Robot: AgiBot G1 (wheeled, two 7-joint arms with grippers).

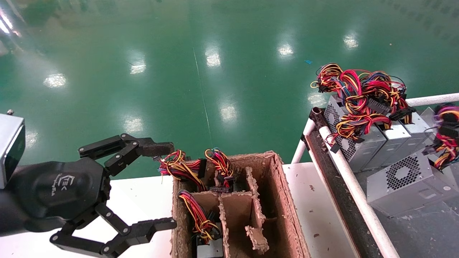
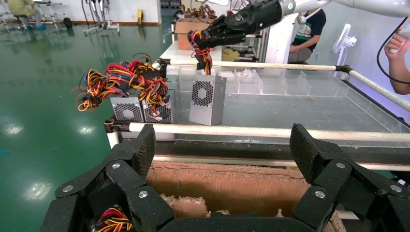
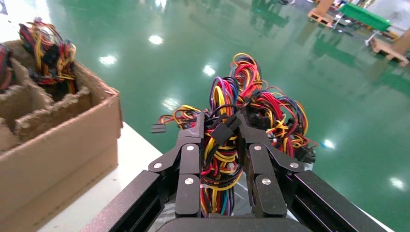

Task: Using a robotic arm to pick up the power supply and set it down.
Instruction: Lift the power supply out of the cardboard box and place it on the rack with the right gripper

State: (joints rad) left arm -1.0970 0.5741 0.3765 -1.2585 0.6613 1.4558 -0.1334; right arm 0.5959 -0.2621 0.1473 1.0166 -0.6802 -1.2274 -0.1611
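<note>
Right gripper point(image 3: 220, 159): fingers were closed on the wire bundle point(image 3: 241, 116) of the power supply point(image 2: 207, 99); red, yellow, orange and purple leads with black plugs were squeezed between the pads. In the left wrist view this gripper point(image 2: 203, 39) was over the tray, with wires hanging from it.

Power supply: small grey metal box with a round honeycomb fan grille on its face. It hung by its wires, tilted, over the tray point(image 2: 338, 111), behind the white rail point(image 2: 270, 131). Whether its bottom edge touched the tray floor could not be told.

Left gripper point(image 1: 157, 186): spread wide, gripping nothing, at the left side of the cardboard box point(image 1: 287, 215), over the white table point(image 1: 143, 193).

Cardboard box: divided into compartments; several on the left held wire bundles, and a grey unit showed at the lower edge.

Other units point(image 1: 405, 179): more grey supplies stood in the tray, wires piled on top.
</note>
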